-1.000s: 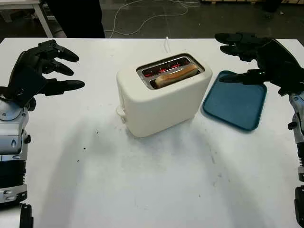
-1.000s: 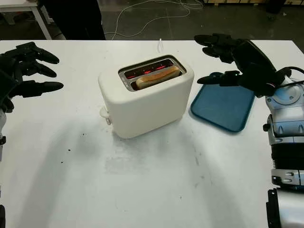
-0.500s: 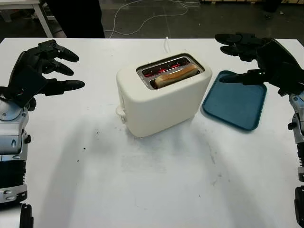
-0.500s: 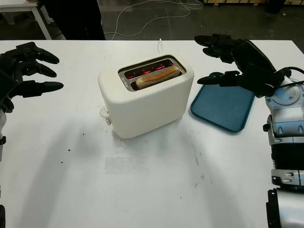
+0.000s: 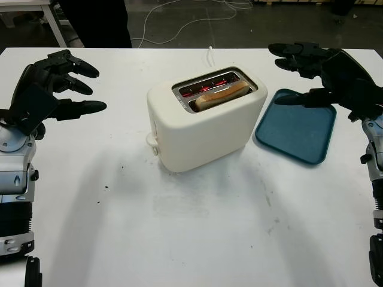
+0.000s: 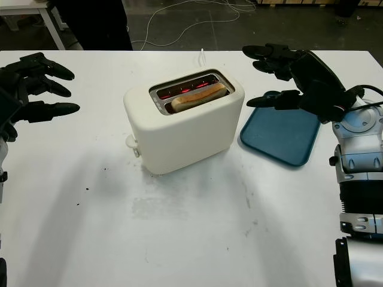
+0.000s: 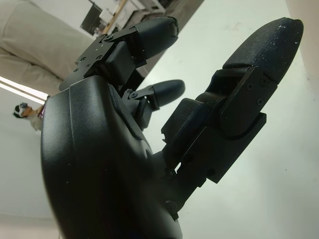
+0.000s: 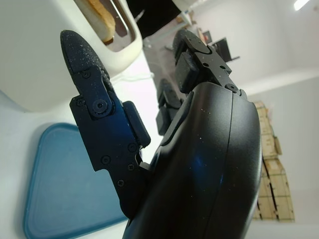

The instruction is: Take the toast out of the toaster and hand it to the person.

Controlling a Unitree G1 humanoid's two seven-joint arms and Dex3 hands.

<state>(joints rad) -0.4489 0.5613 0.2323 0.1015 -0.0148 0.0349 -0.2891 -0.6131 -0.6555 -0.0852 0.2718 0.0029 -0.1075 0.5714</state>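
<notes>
On the white table (image 5: 197, 239), taking things from left to right, the left hand (image 5: 45, 89) hangs above the surface at the far left edge, open and holding nothing, well apart from everything else. Near the middle stands the cream toaster (image 5: 203, 122), its slots glowing red, and the toast (image 5: 222, 94) sits in the nearer slot with only its top edge standing proud of the opening. The slice's long axis runs along the slot, from the near left toward the far right as the head camera sees it, and it stands on edge with its crusted upper edge facing up. To the right of the toaster, just beside it, lies a blue tray (image 5: 296, 128), and over the tray's far side the right hand (image 5: 323, 72) is raised, open and holding nothing, its fingers (image 8: 82, 55) pointing toward the toaster but clear of it. The main risk from here looks to be heat: the elements appear lit, so fingers dipped into the slot could touch hot metal. Little of the slice shows, so a pinch may catch only crust and crumble it or let it slip back down. A sideways pull across the slot could jam the slice or drag the light toaster over the table. A dark-clothed person (image 5: 96, 21) stands beyond the far left edge, so the handover would mean a long reach across.
</notes>
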